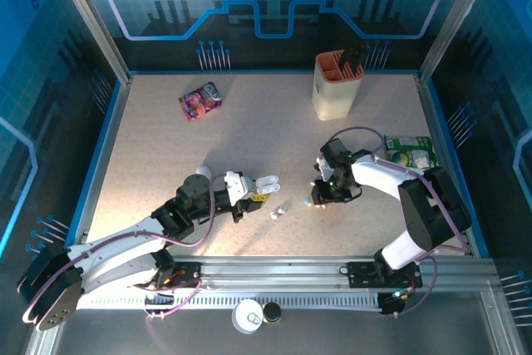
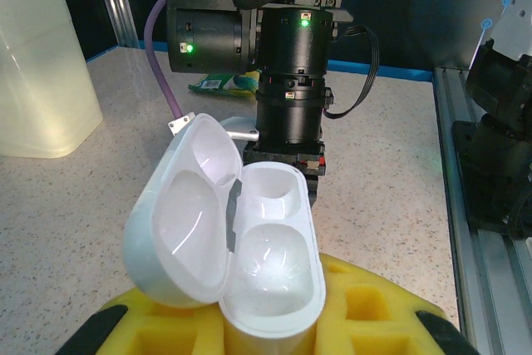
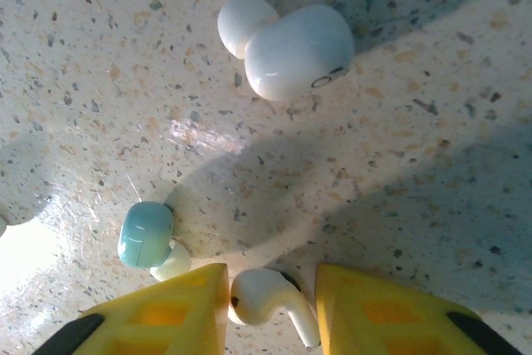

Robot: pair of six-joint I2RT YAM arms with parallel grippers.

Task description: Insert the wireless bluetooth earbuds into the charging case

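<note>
While left fingers [image 2: 391, 330] clamp the case [image 2: 270, 272], right fingers [image 3: 374, 305] flank an earbud [image 3: 253, 293], grip uncertain.

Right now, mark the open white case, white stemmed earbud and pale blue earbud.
open white plastic charging case [image 2: 274, 284]: left wrist, base half
white stemmed earbud [image 3: 259, 298]: right wrist, head
pale blue earbud [image 3: 145, 234]: right wrist, dome

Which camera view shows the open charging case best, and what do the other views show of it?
The left wrist view: the charging case sits close, lid open, both wells empty, held by the left gripper. The top external view shows the charging case small and white at that gripper's tip.
</note>
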